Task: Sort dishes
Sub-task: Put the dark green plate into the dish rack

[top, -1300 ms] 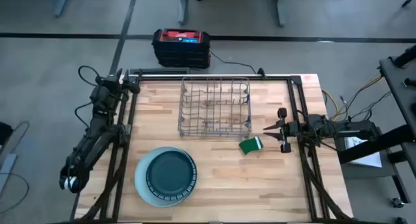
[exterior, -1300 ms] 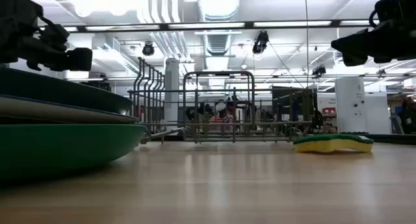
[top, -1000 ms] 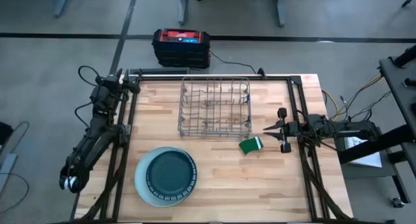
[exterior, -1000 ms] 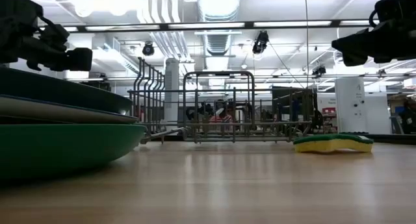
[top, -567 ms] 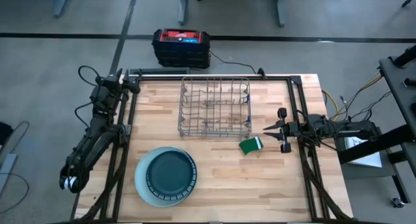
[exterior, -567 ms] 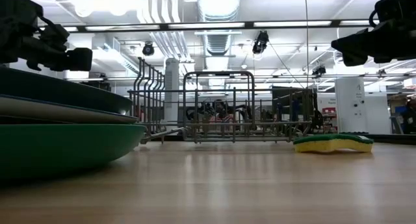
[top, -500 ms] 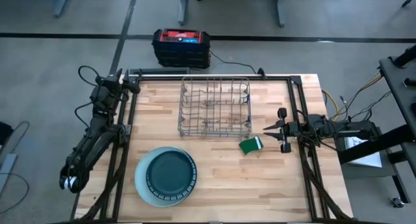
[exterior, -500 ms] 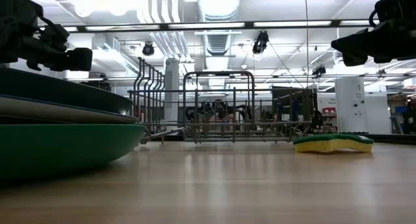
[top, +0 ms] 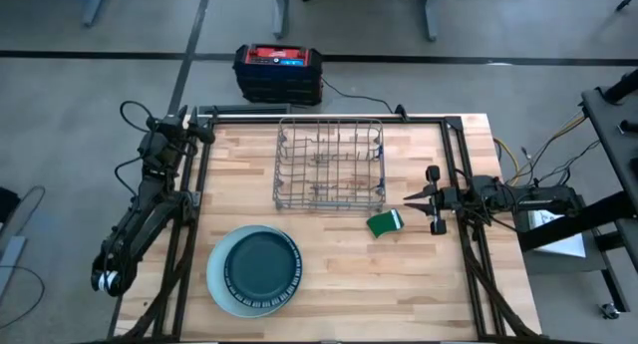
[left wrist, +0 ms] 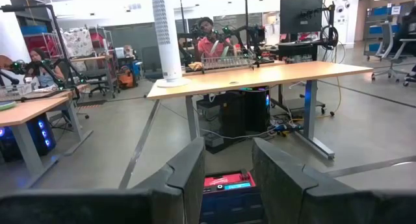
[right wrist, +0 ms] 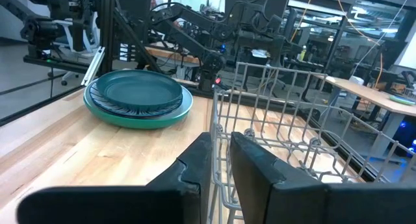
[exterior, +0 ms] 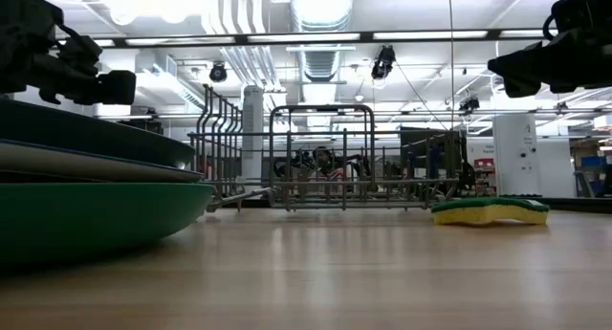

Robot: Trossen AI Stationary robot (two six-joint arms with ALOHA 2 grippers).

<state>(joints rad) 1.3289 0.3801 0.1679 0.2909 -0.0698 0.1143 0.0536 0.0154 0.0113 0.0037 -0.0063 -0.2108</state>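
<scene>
The dishes are one stack of round plates (top: 254,271) on the table's near left part. A dark teal plate is on top, a pale rim shows around it, and a bright green plate (right wrist: 140,115) lies lowest. The stack also shows in the low view (exterior: 86,210). My left gripper (top: 194,125) is at the far left corner, pointing off the far edge, open and empty (left wrist: 227,165). My right gripper (top: 407,196) is at the right edge, level, pointing left toward the grey wire rack (top: 331,167). It is slightly open and empty (right wrist: 221,152).
The wire rack stands empty at the far middle of the table (right wrist: 286,120). A green and yellow sponge (top: 385,223) lies just right of its near corner, close to my right gripper. A red and black box (top: 278,70) sits on the floor beyond the far edge.
</scene>
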